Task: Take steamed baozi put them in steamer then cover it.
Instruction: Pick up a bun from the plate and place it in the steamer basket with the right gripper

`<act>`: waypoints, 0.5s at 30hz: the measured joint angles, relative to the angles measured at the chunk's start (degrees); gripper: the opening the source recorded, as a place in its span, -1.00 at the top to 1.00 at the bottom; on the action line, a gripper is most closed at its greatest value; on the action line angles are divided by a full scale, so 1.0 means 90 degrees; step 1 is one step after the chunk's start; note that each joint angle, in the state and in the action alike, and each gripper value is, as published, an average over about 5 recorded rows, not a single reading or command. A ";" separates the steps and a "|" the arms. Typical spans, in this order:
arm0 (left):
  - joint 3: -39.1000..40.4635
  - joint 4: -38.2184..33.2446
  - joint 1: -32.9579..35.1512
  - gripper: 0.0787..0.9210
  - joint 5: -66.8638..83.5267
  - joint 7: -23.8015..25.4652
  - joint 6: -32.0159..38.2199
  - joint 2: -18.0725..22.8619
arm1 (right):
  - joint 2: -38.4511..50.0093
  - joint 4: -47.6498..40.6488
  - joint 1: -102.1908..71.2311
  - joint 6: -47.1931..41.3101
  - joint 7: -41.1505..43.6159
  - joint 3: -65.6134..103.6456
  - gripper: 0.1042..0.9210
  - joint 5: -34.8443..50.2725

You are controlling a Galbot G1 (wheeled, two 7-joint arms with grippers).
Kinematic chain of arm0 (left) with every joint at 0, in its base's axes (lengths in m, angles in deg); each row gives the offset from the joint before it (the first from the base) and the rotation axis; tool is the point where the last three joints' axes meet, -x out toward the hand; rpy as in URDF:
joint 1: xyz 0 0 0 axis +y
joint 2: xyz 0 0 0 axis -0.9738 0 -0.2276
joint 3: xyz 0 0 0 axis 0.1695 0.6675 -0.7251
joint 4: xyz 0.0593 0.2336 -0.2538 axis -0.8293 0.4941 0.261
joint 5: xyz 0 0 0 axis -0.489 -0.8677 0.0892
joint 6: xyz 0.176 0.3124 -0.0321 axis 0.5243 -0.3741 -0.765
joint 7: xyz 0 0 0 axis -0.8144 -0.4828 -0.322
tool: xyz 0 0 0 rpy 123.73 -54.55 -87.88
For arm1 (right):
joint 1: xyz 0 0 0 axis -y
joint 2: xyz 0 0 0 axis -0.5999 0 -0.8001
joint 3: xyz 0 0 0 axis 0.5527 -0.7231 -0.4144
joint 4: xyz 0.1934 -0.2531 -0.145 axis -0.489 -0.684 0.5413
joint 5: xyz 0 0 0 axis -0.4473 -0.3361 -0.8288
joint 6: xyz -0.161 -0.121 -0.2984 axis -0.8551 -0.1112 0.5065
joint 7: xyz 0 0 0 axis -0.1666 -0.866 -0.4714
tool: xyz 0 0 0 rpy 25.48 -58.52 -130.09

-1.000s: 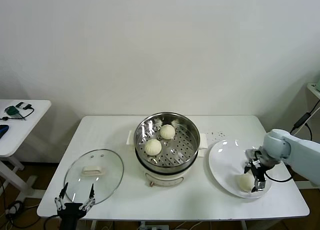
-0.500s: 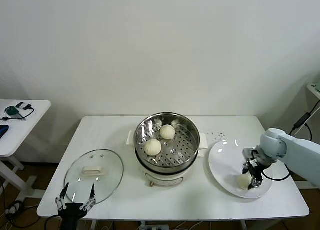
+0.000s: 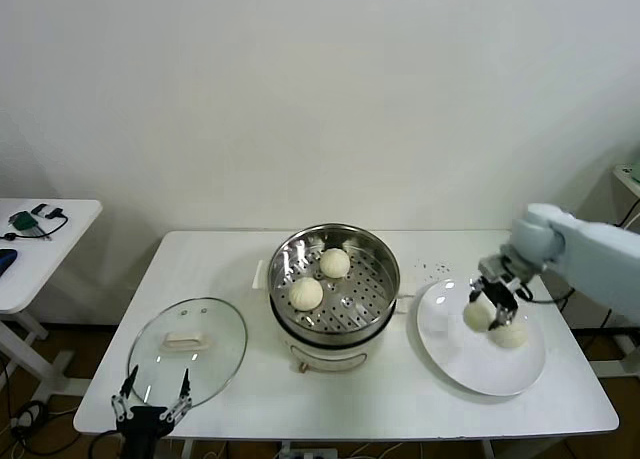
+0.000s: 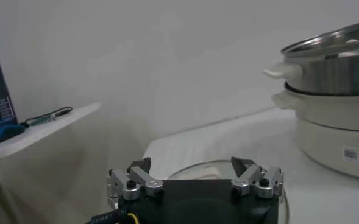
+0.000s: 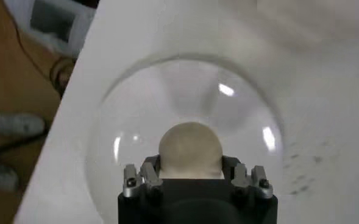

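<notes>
A white table (image 3: 230, 269) held a round stainless-steel steamer (image 3: 378, 297) on a white pot base at its middle, and 2 steamed baozi (image 3: 307, 293) already sat side by side on its perforated floor. To the robot's right, just beside the steamer, lay a flat white plate (image 3: 450, 354). Above the plate, the right gripper (image 3: 494, 306) was clamped on a 3rd bun (image 3: 477, 316), which looked lifted clear of the plate; the wrist view showed that bun (image 5: 190, 150) pinched between the fingers with the plate below. A 4th round bun-like shape appeared on the plate just beside the gripper, though it was hard to tell apart from a shadow. The clear glass cover (image 3: 188, 350) with its white handle lay flat on the table to the robot's left, well apart from the steamer. The left gripper (image 3: 150, 399) hung parked at the table's near edge beside the cover, its fingers spread wide and holding nothing. By this judgement the task was about halfway: 2 buns loaded, 1 in hand, perhaps 1 more to fetch, and the cover not yet placed.
</notes>
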 measured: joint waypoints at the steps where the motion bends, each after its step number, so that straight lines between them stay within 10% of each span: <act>1: 0.0009 -0.0001 -0.0002 -0.77 -0.0009 0.0001 -0.0004 0.0000 | -0.0113 0.0044 0.0200 0.0198 0.0049 -0.0050 -0.35 -0.0012; 15: 0.0028 -0.0062 -0.0006 -0.77 -0.0037 0.0007 -0.0053 0.0006 | -0.1821 0.0668 0.1185 0.1783 0.0382 -0.0106 -0.38 -0.0458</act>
